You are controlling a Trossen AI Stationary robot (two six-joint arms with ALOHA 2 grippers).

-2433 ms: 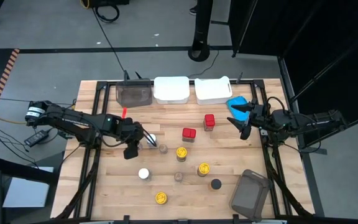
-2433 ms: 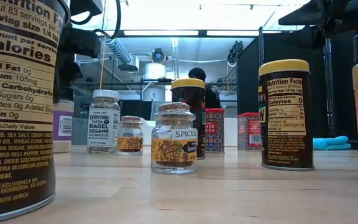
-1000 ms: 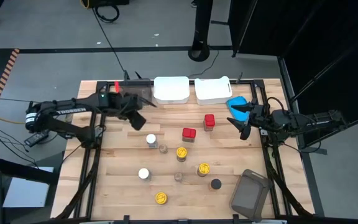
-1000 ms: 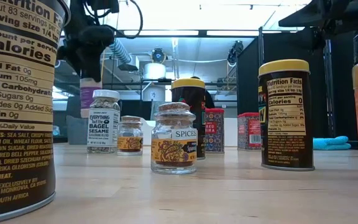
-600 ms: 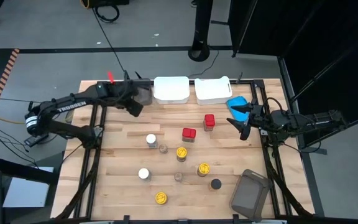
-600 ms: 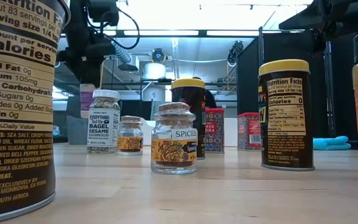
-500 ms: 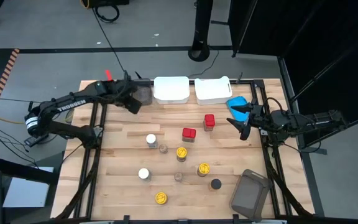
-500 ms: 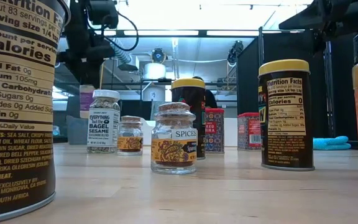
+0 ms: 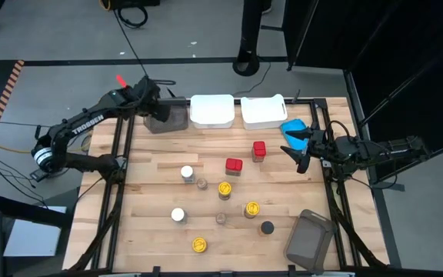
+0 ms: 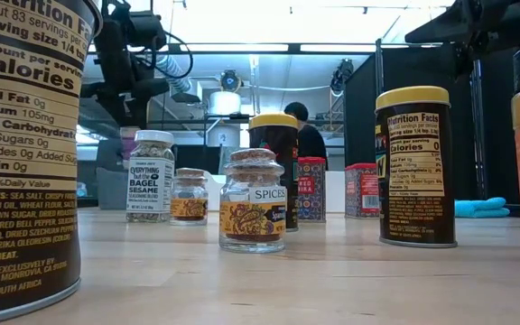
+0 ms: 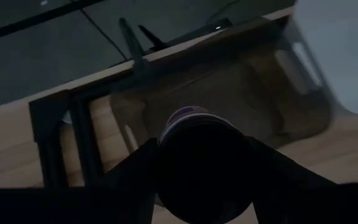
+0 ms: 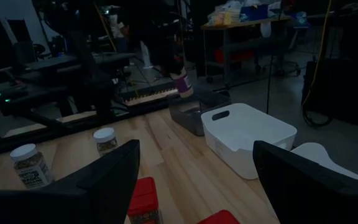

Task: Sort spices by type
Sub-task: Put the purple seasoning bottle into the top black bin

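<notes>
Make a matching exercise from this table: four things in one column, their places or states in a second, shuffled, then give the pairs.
Things:
1. left gripper
2. right gripper
3. blue cloth
4. tipped grey bin

Places or states:
A. lying near the table's front right corner
B. shut on a purple-labelled jar, above the grey bin at the back left
C. open, at the right edge
D. next to the right white tub

Pairs: 1-B, 2-C, 3-D, 4-A

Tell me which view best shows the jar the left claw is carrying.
The left wrist view: the jar fills it, above the grey bin. The right wrist view shows it small; the low view only partly; the high view hides it.
</notes>
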